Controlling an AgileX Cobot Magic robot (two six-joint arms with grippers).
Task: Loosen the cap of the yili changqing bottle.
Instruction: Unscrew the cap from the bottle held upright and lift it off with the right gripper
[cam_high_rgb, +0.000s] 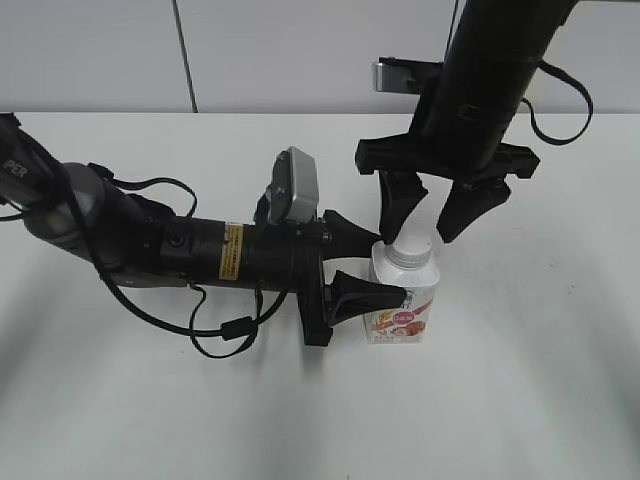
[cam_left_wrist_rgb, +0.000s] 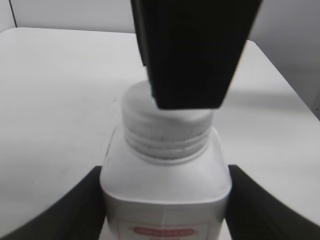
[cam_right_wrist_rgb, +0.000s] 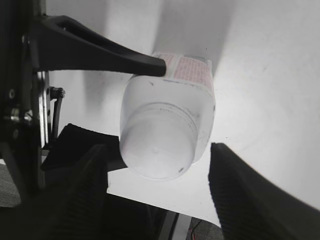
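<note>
The yili changqing bottle (cam_high_rgb: 405, 308) stands upright on the white table, white with a red-pink label. Its white ribbed cap (cam_high_rgb: 411, 252) sits on the neck. My left gripper (cam_high_rgb: 386, 268) reaches in from the left and is shut on the bottle's body, one jaw on each side; the left wrist view shows the bottle (cam_left_wrist_rgb: 165, 190) pressed between the jaws (cam_left_wrist_rgb: 165, 217) and the cap (cam_left_wrist_rgb: 165, 125) above. My right gripper (cam_high_rgb: 420, 234) hangs over the cap, shut on it, one finger on each side. In the right wrist view the cap (cam_right_wrist_rgb: 157, 150) lies between the fingers (cam_right_wrist_rgb: 160, 192), touching them.
The white table (cam_high_rgb: 540, 380) stretches all round the bottle. A black cable (cam_high_rgb: 225, 330) loops under the left arm. The table's near edge and dark floor show in the right wrist view (cam_right_wrist_rgb: 165, 225). A grey wall (cam_high_rgb: 300, 50) stands behind.
</note>
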